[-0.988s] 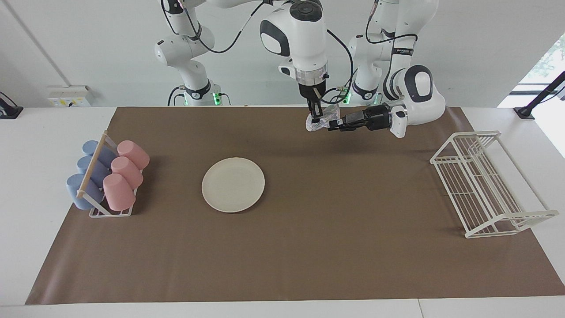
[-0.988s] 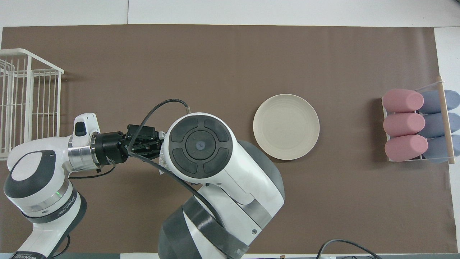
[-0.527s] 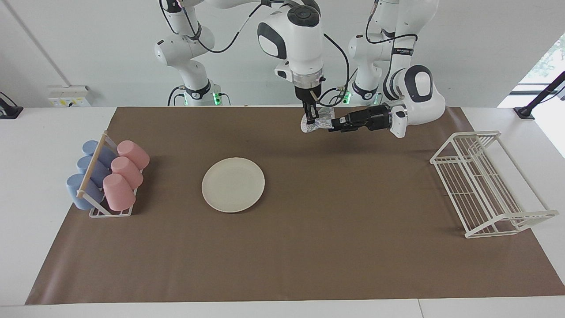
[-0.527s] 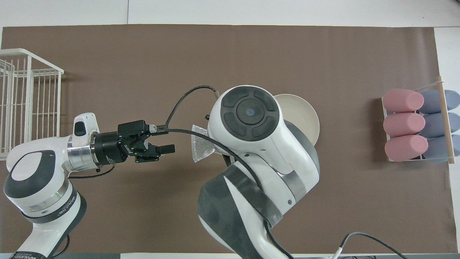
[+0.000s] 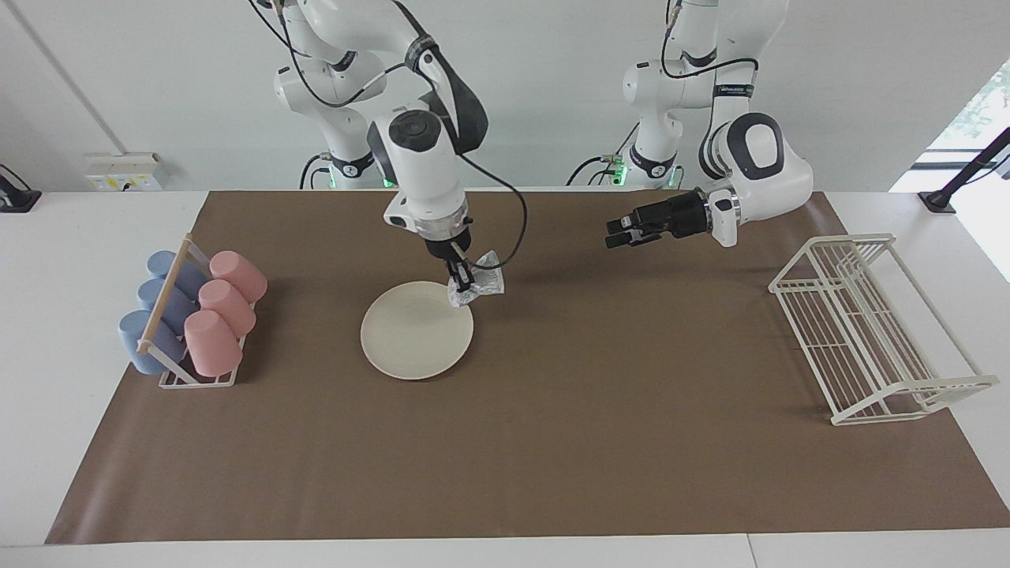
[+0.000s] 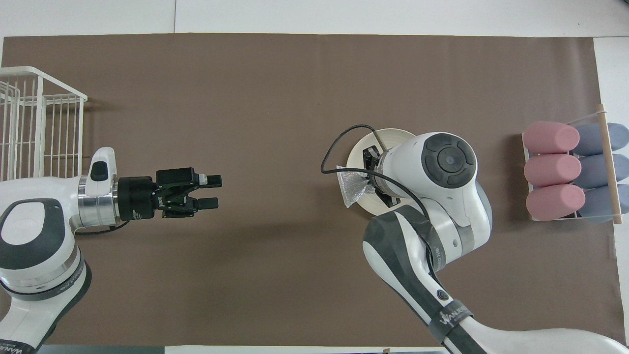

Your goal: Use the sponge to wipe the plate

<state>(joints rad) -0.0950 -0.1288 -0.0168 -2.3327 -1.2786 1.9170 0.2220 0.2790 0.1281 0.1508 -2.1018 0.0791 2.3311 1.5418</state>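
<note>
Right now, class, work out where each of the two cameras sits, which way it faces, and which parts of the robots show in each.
Facing view: high, across the table, facing the robots; both arms show, cut off at the top; right end effector holds the sponge at the plate edge.
Overhead view: above the robots' end, looking steeply down; arms enter from the bottom; left end effector open over the mat.
Shared: plate, sponge, cup rack, wire rack, half a turn apart.
</note>
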